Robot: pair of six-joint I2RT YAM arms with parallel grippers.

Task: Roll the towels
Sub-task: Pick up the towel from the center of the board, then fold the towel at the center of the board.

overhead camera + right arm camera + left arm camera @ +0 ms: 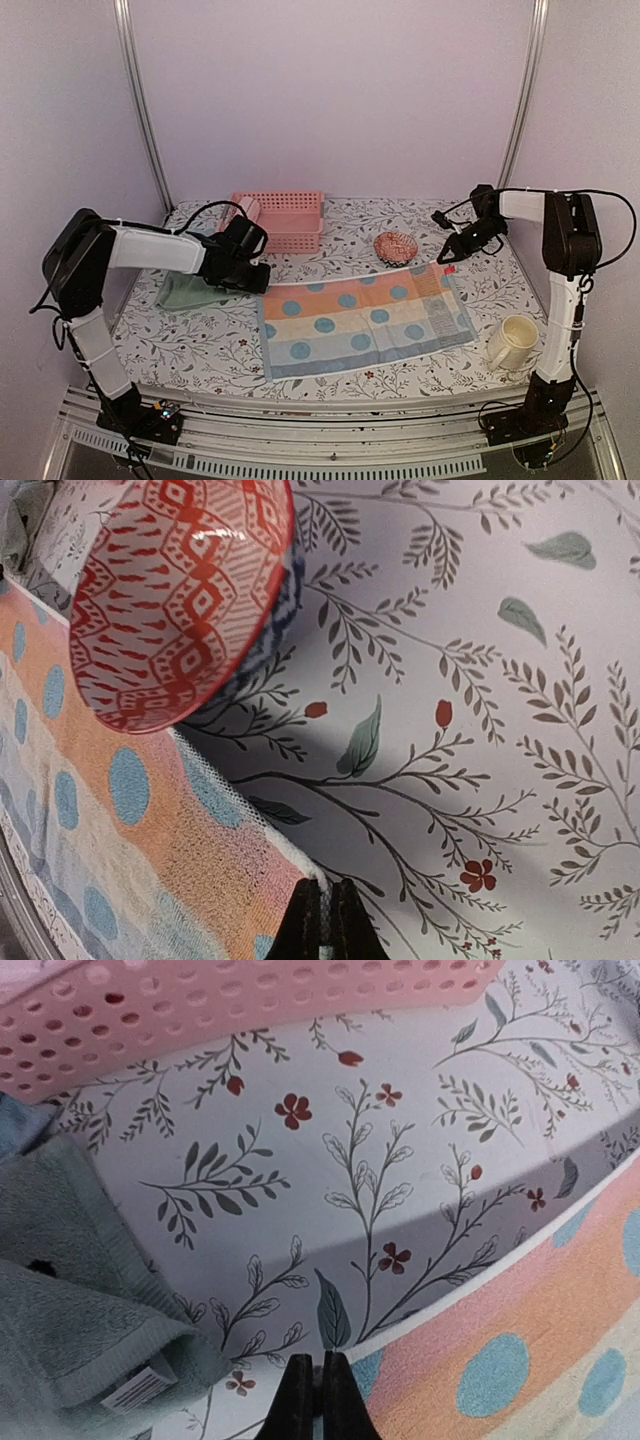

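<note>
Nothing rolled yet: spotted towel [365,322] spread flat, far corners pinched by left tool [312,1365] and right tool [325,890]; green towel [185,292] lies crumpled.

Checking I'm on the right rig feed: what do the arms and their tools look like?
The left arm and right arm match: white link covers between bulky black joint housings, thin black cables looping alongside, black bases on a silver rail. The left tool and right tool are black, with two slim tapering fingers. No legible markings.
</note>
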